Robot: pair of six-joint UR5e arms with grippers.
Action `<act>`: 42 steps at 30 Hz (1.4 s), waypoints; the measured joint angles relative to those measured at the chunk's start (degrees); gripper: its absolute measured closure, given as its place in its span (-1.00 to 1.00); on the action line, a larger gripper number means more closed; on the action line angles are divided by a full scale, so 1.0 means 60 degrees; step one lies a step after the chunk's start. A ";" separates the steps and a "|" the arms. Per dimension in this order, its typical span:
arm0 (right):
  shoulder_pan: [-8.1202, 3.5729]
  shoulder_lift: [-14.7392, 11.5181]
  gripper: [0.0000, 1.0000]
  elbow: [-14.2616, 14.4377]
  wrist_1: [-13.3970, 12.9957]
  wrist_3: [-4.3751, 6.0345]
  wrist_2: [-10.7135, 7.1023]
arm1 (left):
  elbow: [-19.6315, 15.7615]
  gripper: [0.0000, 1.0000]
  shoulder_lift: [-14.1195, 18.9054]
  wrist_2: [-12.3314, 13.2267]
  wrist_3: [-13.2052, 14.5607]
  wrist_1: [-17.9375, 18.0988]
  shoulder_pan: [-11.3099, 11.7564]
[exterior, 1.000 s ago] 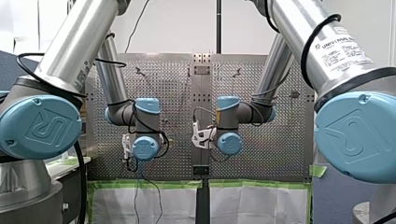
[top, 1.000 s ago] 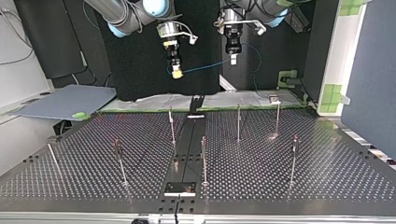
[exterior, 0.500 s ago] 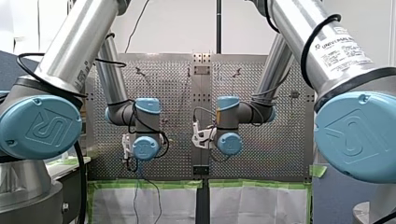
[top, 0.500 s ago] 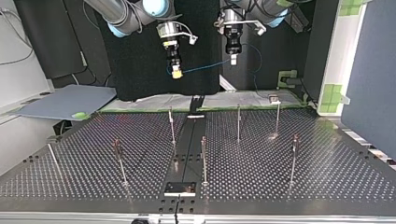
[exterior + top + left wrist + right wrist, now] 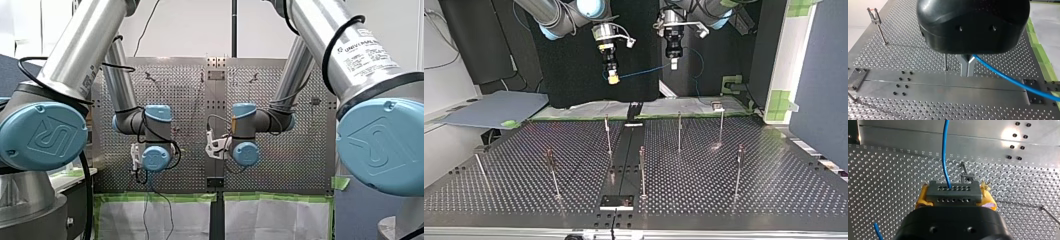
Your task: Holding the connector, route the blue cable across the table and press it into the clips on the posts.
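Note:
In the top view both grippers hang high over the far edge of the perforated table [image 5: 734,200]. My right gripper [image 5: 613,77], with yellow pads, is shut on a dark grey connector [image 5: 953,193]. The blue cable [image 5: 644,73] runs from it to my left gripper [image 5: 673,64]. In the left wrist view the metal fingers [image 5: 967,74] are shut on the blue cable [image 5: 1008,78], which trails off to one side. Thin posts with clips [image 5: 679,131] stand on the table below. One clip post [image 5: 966,177] lies just ahead of the connector.
Several more posts [image 5: 551,170] are spread over the table. A plain rail [image 5: 626,150] runs down its middle to a black plate [image 5: 616,201]. A grey-blue mat [image 5: 494,107] lies off the table at the top view's left, a green fixture [image 5: 731,82] at the far right.

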 joint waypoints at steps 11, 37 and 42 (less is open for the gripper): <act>0.0184 0.0683 1.00 -0.0227 0.0681 -0.0422 0.0513 | -0.0186 1.00 0.0142 0.0057 0.0214 -0.0738 0.0709; 0.0338 0.1177 1.00 -0.0421 0.2552 -0.0049 0.0436 | -0.0446 1.00 0.0910 -0.0161 0.0339 -0.1703 0.0907; 0.0372 0.0714 1.00 -0.0593 0.2793 0.0408 0.0013 | -0.0418 1.00 0.1391 -0.0376 0.0317 -0.2092 0.0993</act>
